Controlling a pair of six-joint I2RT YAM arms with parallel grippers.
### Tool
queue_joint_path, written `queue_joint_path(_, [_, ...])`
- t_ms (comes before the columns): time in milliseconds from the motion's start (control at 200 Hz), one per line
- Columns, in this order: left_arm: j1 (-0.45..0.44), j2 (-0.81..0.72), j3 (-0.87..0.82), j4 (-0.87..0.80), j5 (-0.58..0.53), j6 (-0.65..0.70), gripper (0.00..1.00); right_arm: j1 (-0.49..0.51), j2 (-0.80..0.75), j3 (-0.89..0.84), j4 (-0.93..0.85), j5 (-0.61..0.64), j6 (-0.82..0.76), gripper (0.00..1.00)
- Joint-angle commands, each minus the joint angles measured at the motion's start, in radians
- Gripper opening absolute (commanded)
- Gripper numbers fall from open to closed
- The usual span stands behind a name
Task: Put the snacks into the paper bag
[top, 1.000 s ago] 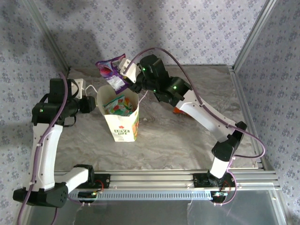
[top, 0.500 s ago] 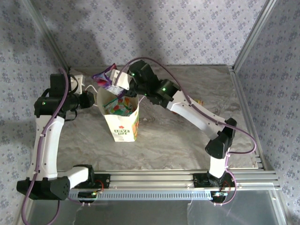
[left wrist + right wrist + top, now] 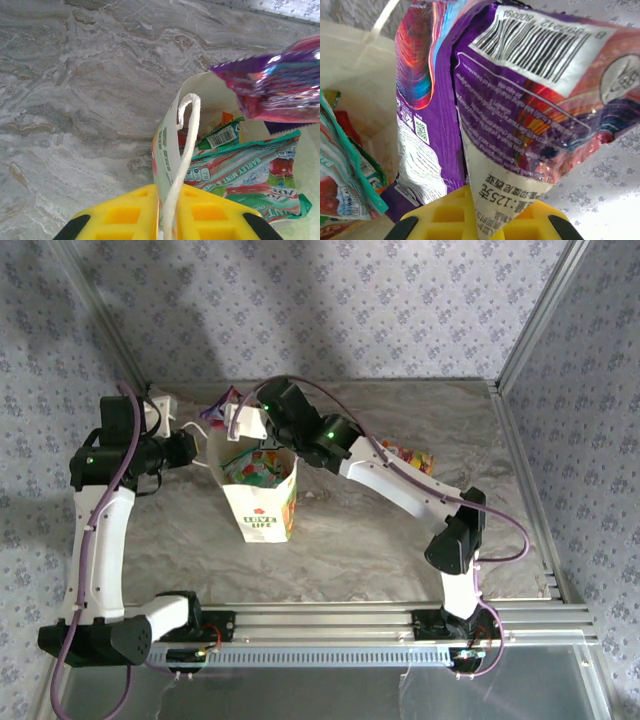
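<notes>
The white paper bag (image 3: 262,502) stands upright left of centre, with a teal-green packet (image 3: 250,175) and other snacks inside. My left gripper (image 3: 167,192) is shut on the bag's left handle, the white cord handle (image 3: 186,135) running between its yellow fingers. From the top it sits at the bag's left edge (image 3: 200,450). My right gripper (image 3: 485,200) is shut on the corner of a purple packet (image 3: 520,100). That packet (image 3: 226,404) hangs over the bag's far left rim, as the left wrist view also shows (image 3: 280,85).
A red-and-yellow packet (image 3: 408,455) lies on the marble table right of the bag, behind my right forearm. Aluminium frame posts and patterned walls close in the back and both sides. A metal rail (image 3: 330,620) runs along the near edge.
My right arm has swung left and down, carrying the purple packet from high above the bag to its far left rim. The left jaws have closed onto the bag's cord handle.
</notes>
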Motion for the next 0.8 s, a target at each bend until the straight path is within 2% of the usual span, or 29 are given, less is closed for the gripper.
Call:
queue_joint_path(0, [0.006, -0.006, 0.004, 0.022, 0.030, -0.006, 0.15, 0.007, -0.010, 0.023, 0.032, 0.048, -0.068, 0.09])
queue_joint_path(290, [0.009, 0.000, -0.006, 0.029, 0.041, -0.008, 0.15, 0.022, -0.027, -0.041, -0.006, 0.054, -0.166, 0.08])
queue_joint_path(530, [0.011, 0.005, -0.006, 0.038, 0.049, -0.009, 0.15, 0.035, -0.008, -0.022, -0.076, 0.073, -0.190, 0.09])
queue_joint_path(680, [0.011, 0.005, -0.001, 0.037, 0.051, -0.006, 0.15, 0.041, 0.031, 0.026, -0.185, 0.098, -0.208, 0.09])
queue_joint_path(800, [0.012, 0.004, -0.001, 0.035, 0.055, -0.006, 0.15, 0.040, 0.062, 0.055, -0.187, 0.132, -0.207, 0.08])
